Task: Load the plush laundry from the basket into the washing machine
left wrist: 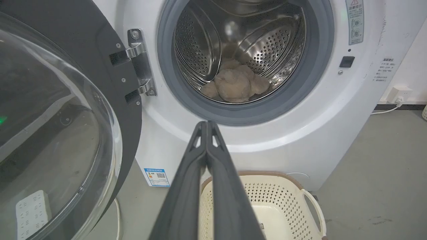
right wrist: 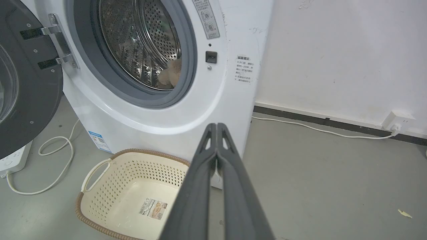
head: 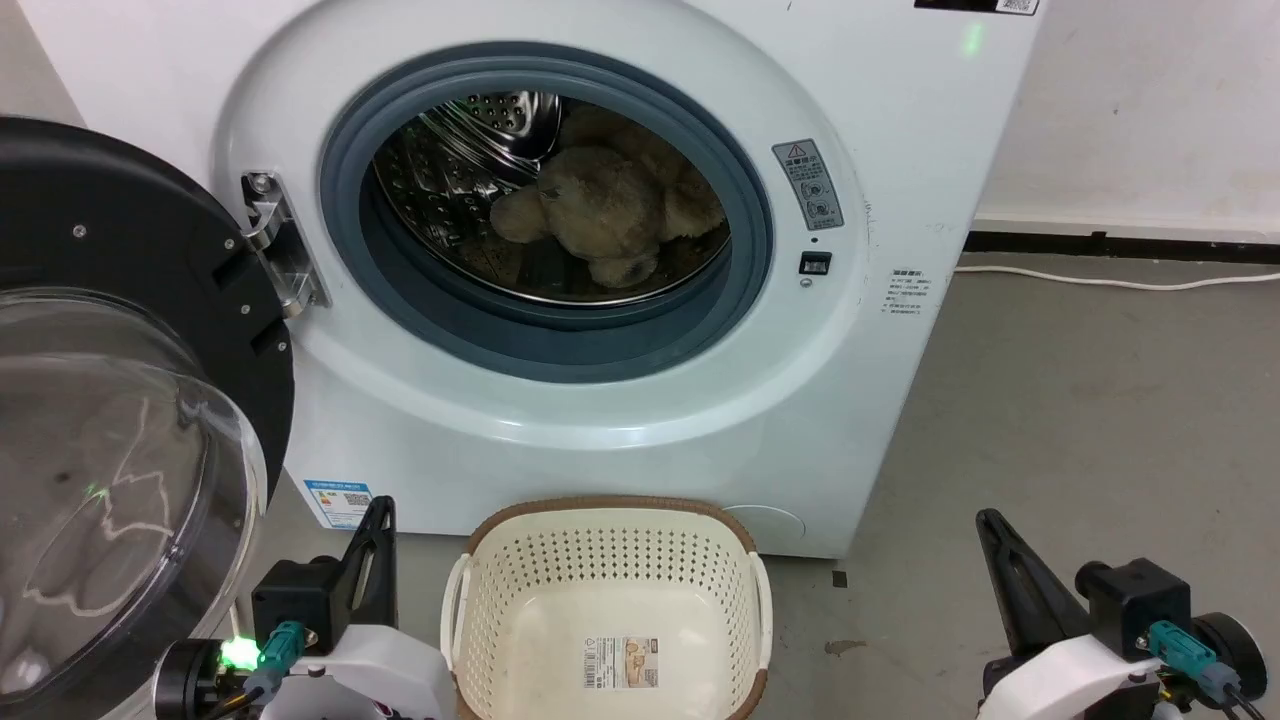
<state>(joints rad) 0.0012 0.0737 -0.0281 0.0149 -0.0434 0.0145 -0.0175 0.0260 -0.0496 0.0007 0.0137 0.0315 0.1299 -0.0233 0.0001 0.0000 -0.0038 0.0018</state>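
Observation:
The beige plush laundry (head: 600,215) lies inside the steel drum of the white washing machine (head: 620,400), whose porthole stands open; it also shows as the plush laundry (left wrist: 235,85) in the left wrist view and as a sliver of plush laundry (right wrist: 170,73) in the right wrist view. The cream basket (head: 480,600) sits empty on the floor in front of the machine, a label on its bottom. My left gripper (head: 380,505) is shut and holds nothing, left of the basket. To the basket's right, my right gripper (head: 988,520) is likewise shut and empty. Both fingertips meet: left gripper (left wrist: 206,122), right gripper (right wrist: 217,125).
The machine's black-rimmed clear door (head: 120,420) hangs open at the left, close to my left arm. A white cable (head: 1110,280) runs along the wall base on the grey floor at the right. A white power strip (right wrist: 13,158) and looped cord lie under the door.

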